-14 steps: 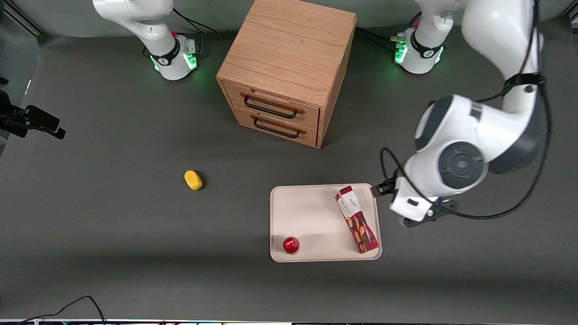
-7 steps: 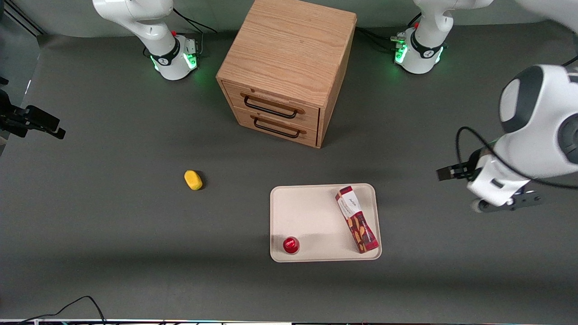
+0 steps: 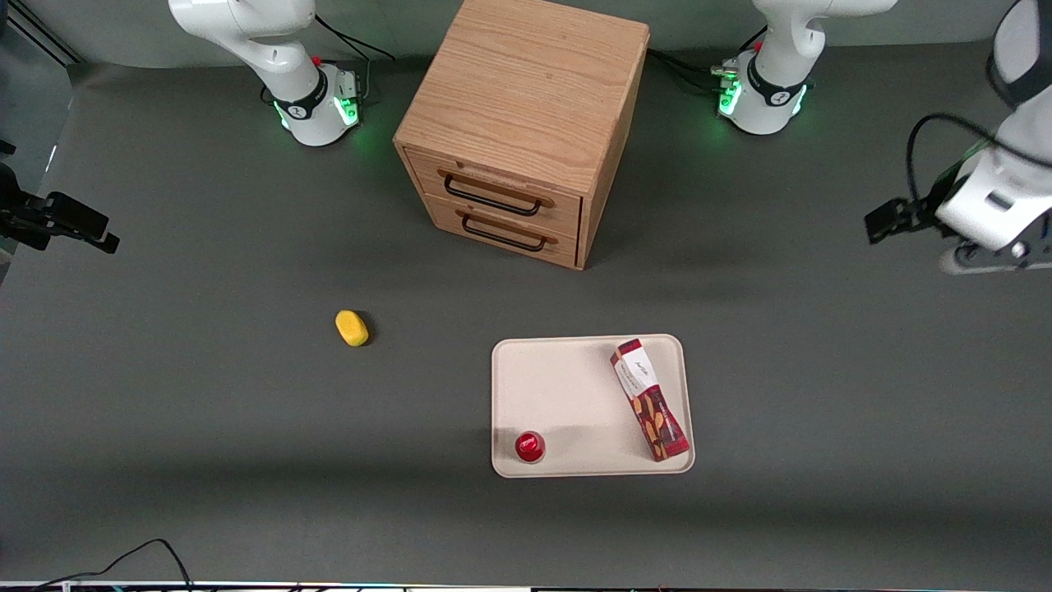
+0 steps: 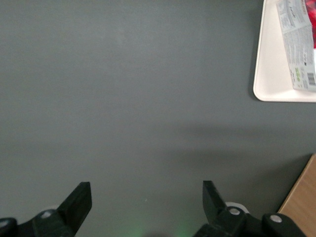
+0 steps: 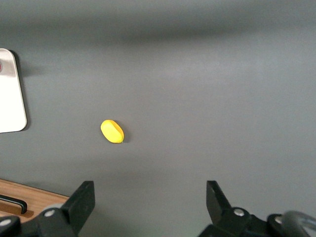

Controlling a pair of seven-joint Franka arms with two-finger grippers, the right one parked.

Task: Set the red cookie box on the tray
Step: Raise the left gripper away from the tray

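The red cookie box (image 3: 649,399) lies flat on the cream tray (image 3: 567,386), along the tray's edge toward the working arm's end, its white label end farther from the front camera. In the left wrist view the box's label end (image 4: 296,39) and a tray corner (image 4: 269,64) show. My left gripper (image 3: 982,238) hangs above bare table toward the working arm's end, well apart from the tray and farther from the front camera than it. Its jaws stand wide open and empty (image 4: 145,190).
A small round red-topped can (image 3: 530,446) stands on the tray's near corner. A wooden two-drawer cabinet (image 3: 526,123) stands farther back; its corner shows in the left wrist view (image 4: 303,202). A yellow lump (image 3: 352,327) lies on the grey table toward the parked arm's end.
My left gripper has moved away from the tray's edge, out toward the working arm's end and farther from the front camera. The cookie box stays on the tray.
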